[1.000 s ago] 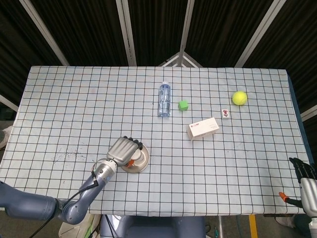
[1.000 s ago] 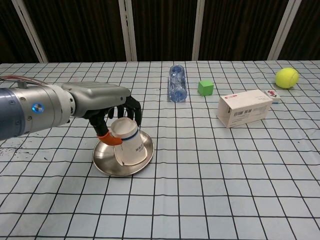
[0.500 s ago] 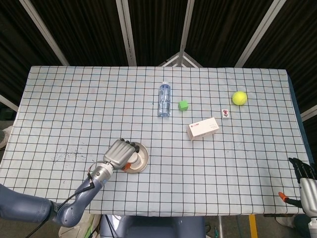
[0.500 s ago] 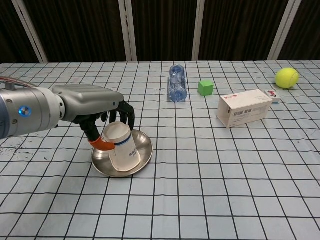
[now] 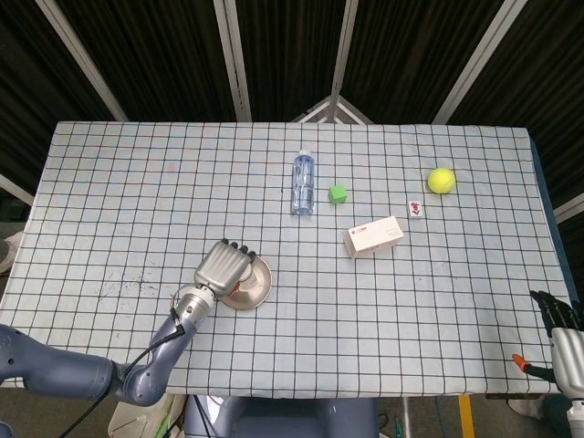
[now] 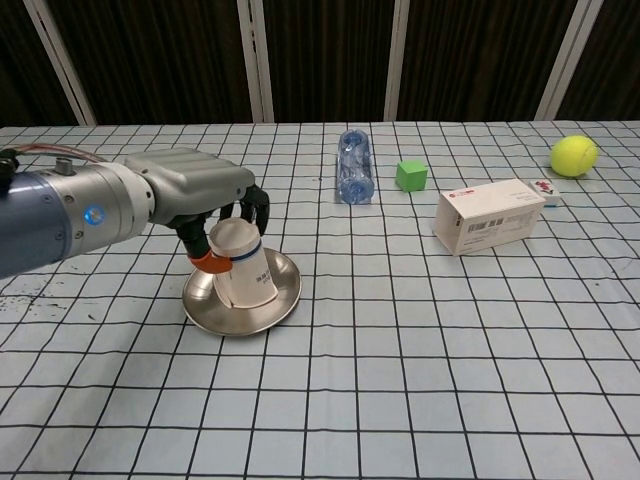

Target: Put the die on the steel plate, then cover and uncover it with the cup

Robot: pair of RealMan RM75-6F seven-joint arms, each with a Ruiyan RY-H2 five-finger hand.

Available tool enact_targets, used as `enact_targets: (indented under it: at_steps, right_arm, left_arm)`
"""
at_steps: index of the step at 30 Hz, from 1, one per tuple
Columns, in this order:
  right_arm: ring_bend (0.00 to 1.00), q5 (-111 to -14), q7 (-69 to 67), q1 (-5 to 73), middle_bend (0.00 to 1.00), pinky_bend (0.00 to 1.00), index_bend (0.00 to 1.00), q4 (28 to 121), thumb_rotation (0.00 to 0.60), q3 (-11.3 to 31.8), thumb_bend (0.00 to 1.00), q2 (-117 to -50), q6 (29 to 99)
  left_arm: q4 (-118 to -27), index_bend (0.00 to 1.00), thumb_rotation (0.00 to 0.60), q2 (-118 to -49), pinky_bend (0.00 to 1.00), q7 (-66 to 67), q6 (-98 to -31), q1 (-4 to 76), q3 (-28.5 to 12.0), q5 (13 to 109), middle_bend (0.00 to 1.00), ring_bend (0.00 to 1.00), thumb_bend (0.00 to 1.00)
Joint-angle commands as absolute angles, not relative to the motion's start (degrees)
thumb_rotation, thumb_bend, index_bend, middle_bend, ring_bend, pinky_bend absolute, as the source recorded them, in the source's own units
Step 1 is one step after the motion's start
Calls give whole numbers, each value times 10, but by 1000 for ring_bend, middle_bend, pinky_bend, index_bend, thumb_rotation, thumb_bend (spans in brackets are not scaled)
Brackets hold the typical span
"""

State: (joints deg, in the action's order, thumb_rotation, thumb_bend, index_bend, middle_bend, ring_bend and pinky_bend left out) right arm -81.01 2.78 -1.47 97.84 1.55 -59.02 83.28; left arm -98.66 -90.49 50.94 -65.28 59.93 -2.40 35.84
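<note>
A white paper cup (image 6: 240, 266) stands mouth-down, slightly tilted, on the round steel plate (image 6: 283, 297). My left hand (image 6: 198, 192) grips the cup from above and behind, with its fingers wrapped around the cup's base. In the head view the left hand (image 5: 224, 268) covers most of the cup and a small part of the plate (image 5: 260, 282). No die shows on the plate; the cup hides whatever lies under it. My right hand (image 5: 558, 330) hangs off the table's near right corner, holding nothing.
A clear water bottle (image 6: 354, 165) lies on its side at the back middle. Beside it sits a green cube (image 6: 411, 175). Further right are a white carton (image 6: 490, 215), a small tile (image 6: 546, 189) and a yellow tennis ball (image 6: 573, 155).
My left hand has brought the tilted cup more upright on the plate. Hand, cup and plate have shifted slightly away from the table's near edge. The right hand has not moved.
</note>
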Motion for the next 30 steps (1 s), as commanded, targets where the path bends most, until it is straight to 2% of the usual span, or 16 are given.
enact_targets:
  at_steps: [1, 7, 13, 19, 30]
  right_arm:
    - [132, -810, 28, -15, 125, 61, 107, 978, 600, 15, 42, -590, 833]
    - [132, -809, 28, -16, 125, 61, 108, 978, 600, 16, 42, -589, 835]
    - [132, -812, 28, -15, 124, 61, 108, 979, 600, 15, 42, -590, 835]
    - [132, -814, 30, -15, 124, 61, 108, 980, 600, 14, 42, -590, 835]
    - [132, -814, 34, -14, 125, 61, 108, 981, 600, 14, 42, -592, 833]
  left_arm:
    - [-951, 490, 600, -936, 326, 506, -653, 601, -27, 379, 459, 342, 488]
    - [-917, 490, 600, -969, 327, 476, -644, 592, -21, 436, 459, 342, 488]
    - [-927, 490, 600, -972, 327, 456, -637, 580, -12, 468, 459, 342, 488]
    - [-952, 490, 600, -955, 327, 441, -632, 565, 1, 492, 459, 342, 489]
    - [-1026, 491, 600, -887, 327, 430, -609, 551, 3, 441, 461, 342, 488]
